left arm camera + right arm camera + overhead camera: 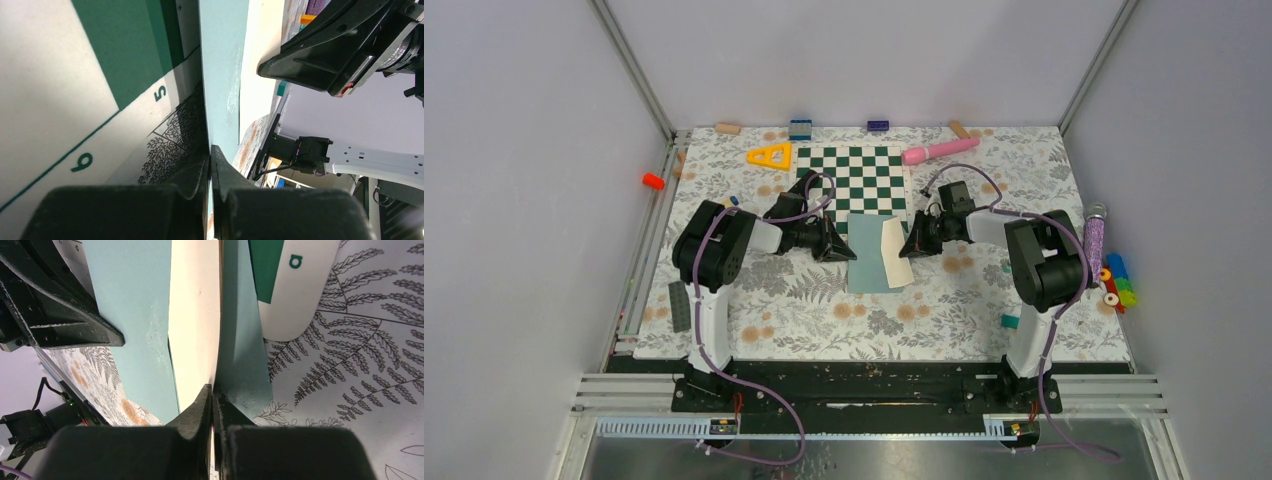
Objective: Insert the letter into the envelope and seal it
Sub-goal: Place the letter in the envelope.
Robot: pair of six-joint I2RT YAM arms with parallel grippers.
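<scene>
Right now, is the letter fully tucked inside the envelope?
No, the letter curls openly over the envelope, its edge pinched by the right gripper.

Left claw [848,250] at envelope [869,272] edge; right claw [908,248] at curled letter [892,255].

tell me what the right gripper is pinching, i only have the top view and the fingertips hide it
observer: The right wrist view shows the right gripper shut on the edge of the cream paper letter.
operator: and the left one
observer: The left wrist view shows the left gripper shut on the edge of the flat teal paper envelope.
operator: is the letter inside yet
observer: No. The right wrist view shows teal on both sides of the upright letter.
</scene>
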